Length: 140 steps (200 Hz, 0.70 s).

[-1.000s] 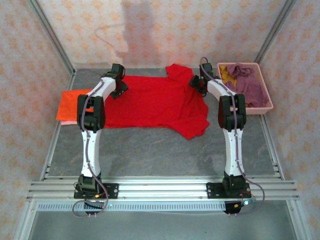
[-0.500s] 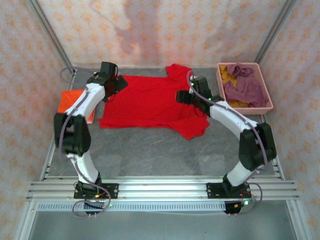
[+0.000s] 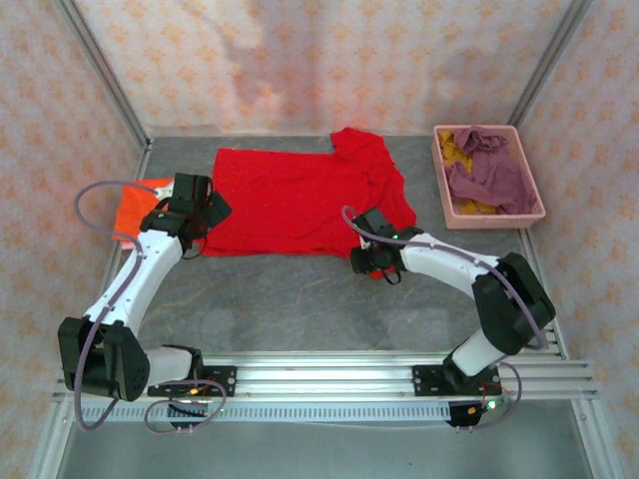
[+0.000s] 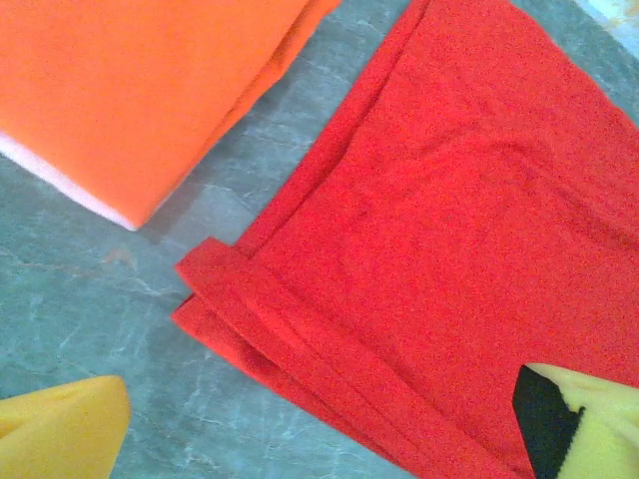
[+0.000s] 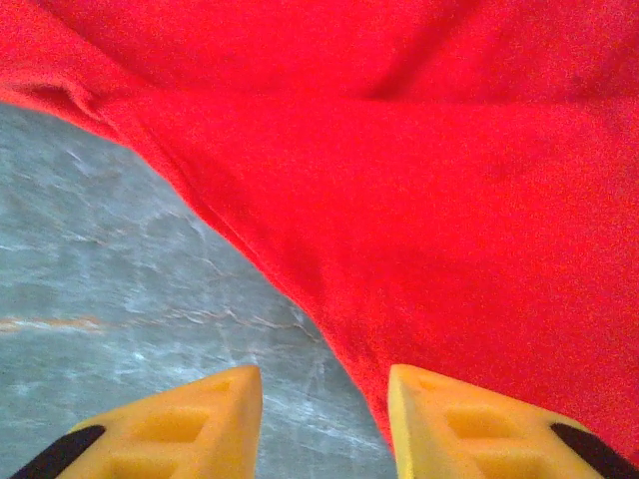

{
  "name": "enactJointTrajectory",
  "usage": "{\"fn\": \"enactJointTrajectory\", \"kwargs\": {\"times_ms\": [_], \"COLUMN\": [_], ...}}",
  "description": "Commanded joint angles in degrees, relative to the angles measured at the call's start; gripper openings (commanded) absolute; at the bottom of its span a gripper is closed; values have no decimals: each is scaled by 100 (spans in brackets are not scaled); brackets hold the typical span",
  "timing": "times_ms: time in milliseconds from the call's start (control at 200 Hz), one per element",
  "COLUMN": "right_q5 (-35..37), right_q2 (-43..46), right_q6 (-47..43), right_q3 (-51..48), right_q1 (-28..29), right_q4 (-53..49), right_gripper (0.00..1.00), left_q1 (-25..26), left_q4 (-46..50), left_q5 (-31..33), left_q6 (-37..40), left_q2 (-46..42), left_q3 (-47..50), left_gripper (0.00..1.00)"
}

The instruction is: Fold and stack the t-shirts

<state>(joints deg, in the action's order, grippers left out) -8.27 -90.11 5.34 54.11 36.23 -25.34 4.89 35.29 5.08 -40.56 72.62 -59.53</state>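
Left end effector (image 4: pixel 319 429) spread wide, right end effector (image 5: pixel 324 397) narrowly parted — only the right low

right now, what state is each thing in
red shirt, spread out, left edge folded over
orange shirt, folded, beside the red shirt
pink shirt, folded, under the orange shirt
mauve shirt, crumpled in the basket
mustard shirt, crumpled, partly under the mauve shirt
basket, upright, holding two shirts
left jaws, wide open over the red shirt's near left corner
right jaws, apart, straddling the red shirt's near edge
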Motion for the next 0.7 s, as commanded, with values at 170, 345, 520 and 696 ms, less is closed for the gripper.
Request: {"fn": "enactJointTrajectory", "kwargs": {"times_ms": [170, 345, 520, 696], "right_q5": [370, 438, 499, 103], "right_q2": [-596, -806, -789, -161], "right_q6": [-2, 85, 172, 376], "right_q3": [292, 407, 443, 284], "right_q1": [-2, -2, -2, 15], "right_q4": [-461, -594, -726, -820], "right_gripper": [30, 20, 0, 0], "left_q1": [-28, -30, -40, -59], "left_q4": [45, 70, 63, 33], "left_q5": [187, 199, 186, 160], "left_q6": [21, 39, 39, 35], "left_q2": [29, 41, 32, -1], "left_q3": [80, 99, 117, 152], "left_gripper": [100, 100, 100, 100]}}
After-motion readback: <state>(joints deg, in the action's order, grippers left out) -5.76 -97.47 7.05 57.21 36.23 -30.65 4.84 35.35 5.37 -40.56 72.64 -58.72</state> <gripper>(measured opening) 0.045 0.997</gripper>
